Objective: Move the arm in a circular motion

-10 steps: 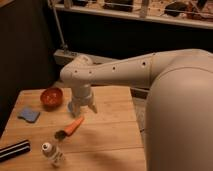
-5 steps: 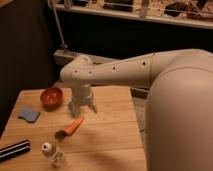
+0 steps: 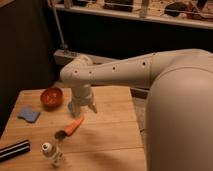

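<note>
Dark shelving and a black wall stand behind a pale wooden table (image 3: 110, 135), over which the gripper (image 3: 82, 111) hangs pointing down. Its fingers (image 3: 93, 106) are spread apart with nothing between them, and they appear to be clear of the tabletop, though how far above it cannot be told.

Just in front of the fingertips, toward the camera, lies a carrot (image 3: 74, 125). Its long axis runs diagonally, with the thin orange tip nearest the fingers and the leafy end pointing away toward the near-left of the view. This is the relation that matters most. A circle traced at this level would likely pass over or close to the carrot, so the sweep needs enough height to clear it.

To the left of the gripper sits a red bowl (image 3: 51, 98), near but apart, and nothing can be made out inside it. Farther out are a blue sponge (image 3: 29, 115), a small white bottle (image 3: 52, 152) near the front edge and a dark bar (image 3: 12, 150) at the left corner.

The arm (image 3: 120, 72) reaches in from the right as a thick off-white tube, bending down at the wrist above the table's middle.
</note>
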Robot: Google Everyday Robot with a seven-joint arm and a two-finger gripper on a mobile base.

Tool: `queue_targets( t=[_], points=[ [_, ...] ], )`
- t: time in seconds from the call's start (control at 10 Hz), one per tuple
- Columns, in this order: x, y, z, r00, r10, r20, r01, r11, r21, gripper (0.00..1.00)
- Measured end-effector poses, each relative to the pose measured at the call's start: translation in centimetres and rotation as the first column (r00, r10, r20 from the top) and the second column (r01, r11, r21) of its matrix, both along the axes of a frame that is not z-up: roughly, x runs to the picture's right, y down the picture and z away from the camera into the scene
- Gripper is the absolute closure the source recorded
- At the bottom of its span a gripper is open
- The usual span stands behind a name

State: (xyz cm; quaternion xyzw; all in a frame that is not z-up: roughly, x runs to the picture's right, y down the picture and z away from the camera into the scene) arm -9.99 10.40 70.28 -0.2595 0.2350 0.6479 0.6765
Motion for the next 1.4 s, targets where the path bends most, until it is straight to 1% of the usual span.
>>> queue_targets(
  t=[0.2, 0.4, 0.5, 0.6, 0.7, 0.8, 0.9, 1.0, 1.1, 1.2, 1.3, 1.4],
  points=[
    [1.0, 0.4, -0.1, 0.999, 0.025, -0.029, -0.025, 0.9997, 0.000, 0.35],
    [2.9, 1.0, -0.2, 0.994, 0.072, -0.083, -0.073, 0.9974, 0.001, 0.35],
    [4.4, 1.3, -0.1, 0.987, 0.107, -0.118, -0.107, 0.9943, 0.006, 0.35],
    [6.3, 1.6, -0.1, 0.977, 0.143, -0.160, -0.143, 0.9896, 0.013, 0.35],
    [8.9, 1.8, -0.1, 0.960, 0.187, -0.207, -0.185, 0.9823, 0.026, 0.35],
    [12.1, 1.8, 0.0, 0.936, 0.239, -0.257, -0.234, 0.9710, 0.048, 0.35],
    [13.5, 1.7, 0.1, 0.924, 0.261, -0.279, -0.254, 0.9653, 0.060, 0.35],
    [17.2, 1.2, 0.6, 0.893, 0.313, -0.323, -0.296, 0.9498, 0.100, 0.35],
    [19.5, 0.4, 1.1, 0.871, 0.348, -0.346, -0.322, 0.9376, 0.131, 0.35],
    [21.6, -0.4, 1.7, 0.853, 0.372, -0.366, -0.339, 0.9281, 0.154, 0.35],
    [24.5, -2.4, 2.8, 0.833, 0.406, -0.376, -0.359, 0.9137, 0.189, 0.35],
    [25.5, -4.1, 3.6, 0.830, 0.418, -0.368, -0.364, 0.9077, 0.209, 0.35]
  ],
)
